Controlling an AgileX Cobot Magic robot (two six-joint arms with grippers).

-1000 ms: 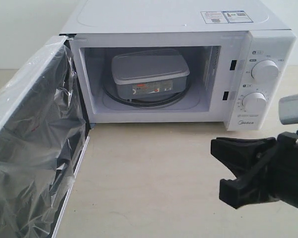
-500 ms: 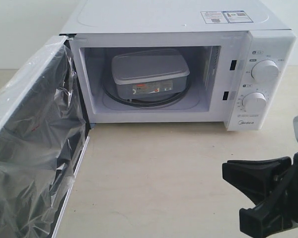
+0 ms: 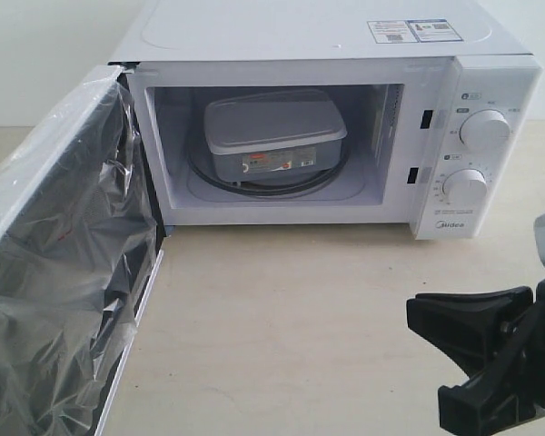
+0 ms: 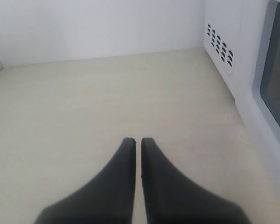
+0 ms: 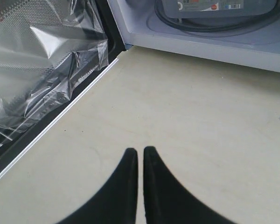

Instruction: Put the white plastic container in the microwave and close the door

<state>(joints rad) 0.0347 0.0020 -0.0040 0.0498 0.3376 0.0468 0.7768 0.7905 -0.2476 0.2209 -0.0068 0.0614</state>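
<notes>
The white plastic container (image 3: 272, 132) sits on the glass turntable (image 3: 254, 186) inside the microwave (image 3: 300, 32), its red-and-white label facing out. The door (image 3: 64, 263) stands wide open to the left, covered in crinkled film. My right gripper (image 5: 140, 151) is shut and empty, low over the table in front of the cavity. Its black body (image 3: 495, 354) fills the exterior view's lower right corner. The container's lower edge (image 5: 219, 5) and the door (image 5: 42, 70) show in the right wrist view. My left gripper (image 4: 138, 140) is shut and empty, beside the microwave's vented side wall (image 4: 219, 44).
Two round knobs (image 3: 483, 130) are on the microwave's right panel. Pale tabletop (image 3: 282, 318) stretches between the open door and my right arm. A white wall (image 4: 98, 28) backs the table behind the left gripper.
My right gripper drew back from the microwave, dropping toward the lower right corner of the exterior view, then held still. The container, door and microwave have not moved.
</notes>
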